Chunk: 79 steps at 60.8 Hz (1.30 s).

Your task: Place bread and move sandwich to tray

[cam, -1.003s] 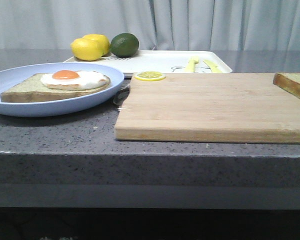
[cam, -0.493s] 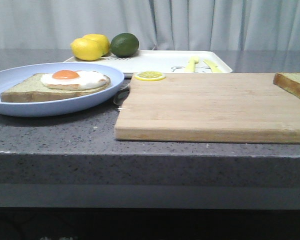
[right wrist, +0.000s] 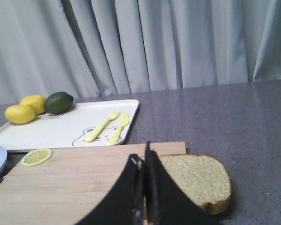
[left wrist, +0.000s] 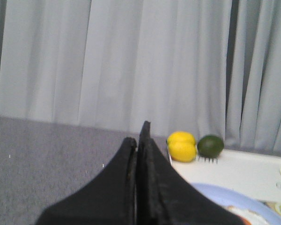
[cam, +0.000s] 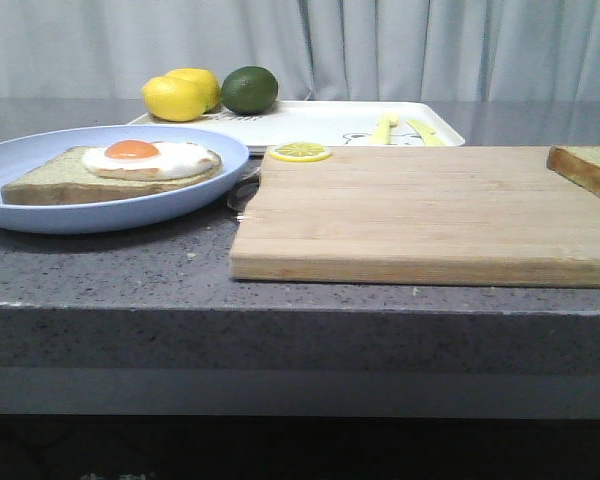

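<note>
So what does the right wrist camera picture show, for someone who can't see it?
A shut black gripper hangs over a wooden cutting board beside a plain bread slice. Behind sits a white tray holding a yellow fork, spoon, two lemons and an avocado.

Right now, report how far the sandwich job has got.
Nothing looks done. The plain bread lies on the cutting board; the egg toast sits uncovered on the blue plate. Nothing is in hand: both the left tool and right tool are shut and empty. Left: top the toast, move it to the tray.
</note>
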Available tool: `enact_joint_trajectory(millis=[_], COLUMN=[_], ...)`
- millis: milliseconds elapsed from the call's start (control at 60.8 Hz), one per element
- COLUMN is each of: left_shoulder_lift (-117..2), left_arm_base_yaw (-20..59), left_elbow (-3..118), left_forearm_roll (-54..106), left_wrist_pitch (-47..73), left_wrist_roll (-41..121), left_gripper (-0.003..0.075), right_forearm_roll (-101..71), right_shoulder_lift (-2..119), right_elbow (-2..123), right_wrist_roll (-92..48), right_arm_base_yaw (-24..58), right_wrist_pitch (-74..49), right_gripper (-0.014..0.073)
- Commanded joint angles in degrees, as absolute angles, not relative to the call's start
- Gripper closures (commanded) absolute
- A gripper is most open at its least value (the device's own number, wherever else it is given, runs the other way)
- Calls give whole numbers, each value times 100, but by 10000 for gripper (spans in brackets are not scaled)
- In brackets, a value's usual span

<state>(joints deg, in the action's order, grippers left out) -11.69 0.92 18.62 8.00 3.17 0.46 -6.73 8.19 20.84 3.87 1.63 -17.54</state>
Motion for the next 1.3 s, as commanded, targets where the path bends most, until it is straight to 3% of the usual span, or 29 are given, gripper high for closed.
enact_joint_trajectory(millis=[0, 214, 691, 806, 954, 1020, 1283], left_shoulder_lift=[-1820, -2815, -2855, -2855, -2855, -2855, -2855], left_arm_base_yaw=[66, 66, 66, 66, 66, 66, 66], left_elbow=[2357, 2503, 2503, 2503, 2503, 2503, 2492], left_forearm_roll=[842, 842, 842, 842, 842, 842, 842], left_wrist_pitch=[533, 523, 221, 184, 62, 0, 0], left_wrist_roll=[0, 0, 0, 0, 0, 0, 0], left_gripper=[741, 741, 721, 548, 153, 62, 48], right_forearm_roll=[-664, -664, -664, -664, -664, -664, -664], right_shoulder_lift=[1459, 2444, 2522, 2522, 2548, 2589, 2675], right_elbow=[2651, 2942, 2942, 2942, 2937, 2911, 3006], right_wrist_roll=[347, 347, 347, 347, 347, 347, 347], right_arm_base_yaw=[172, 172, 172, 172, 172, 172, 172], right_wrist_pitch=[-1753, -1539, -1401, -1401, -1247, -1074, -984], right_gripper=[654, 654, 629, 484, 60, -74, -48])
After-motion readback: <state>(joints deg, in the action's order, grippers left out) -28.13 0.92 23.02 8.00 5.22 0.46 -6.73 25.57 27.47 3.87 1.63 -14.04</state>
